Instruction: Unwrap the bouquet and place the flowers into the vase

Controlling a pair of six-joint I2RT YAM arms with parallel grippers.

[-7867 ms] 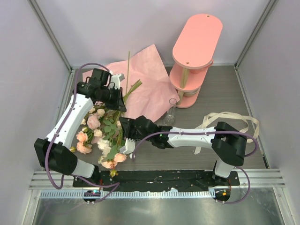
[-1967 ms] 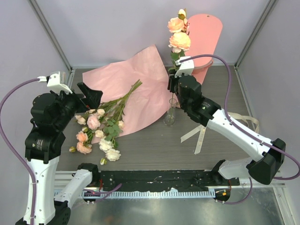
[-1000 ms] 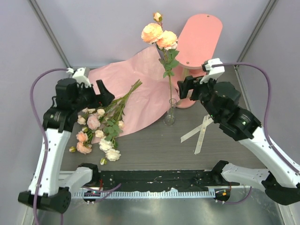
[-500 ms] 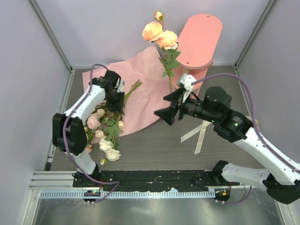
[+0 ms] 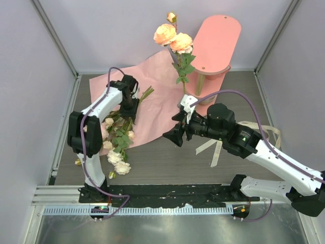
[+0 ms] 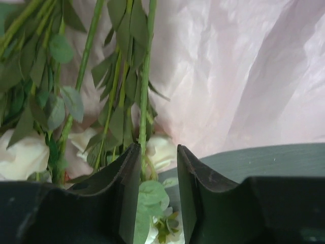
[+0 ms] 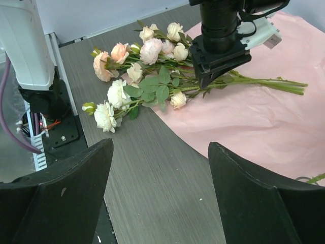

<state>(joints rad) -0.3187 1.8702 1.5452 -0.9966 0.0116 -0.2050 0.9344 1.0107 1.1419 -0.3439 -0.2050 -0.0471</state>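
The loose pink, peach and cream roses on long green leafy stems (image 5: 114,140) lie on the table (image 5: 167,162) at the crumpled pink paper sheet's (image 5: 157,101) edge nearest the left arm, their stems reaching onto it. They look light, limp and easily bruised, so grip the bare stems, not the heads. The left hand (image 6: 157,152) is half-closed around those stems over the sheet; whether it pinches them is unclear. The right hand (image 7: 160,147), wide open and empty, hovers over the sheet's opposite edge, hiding the clear glass vase from overhead.
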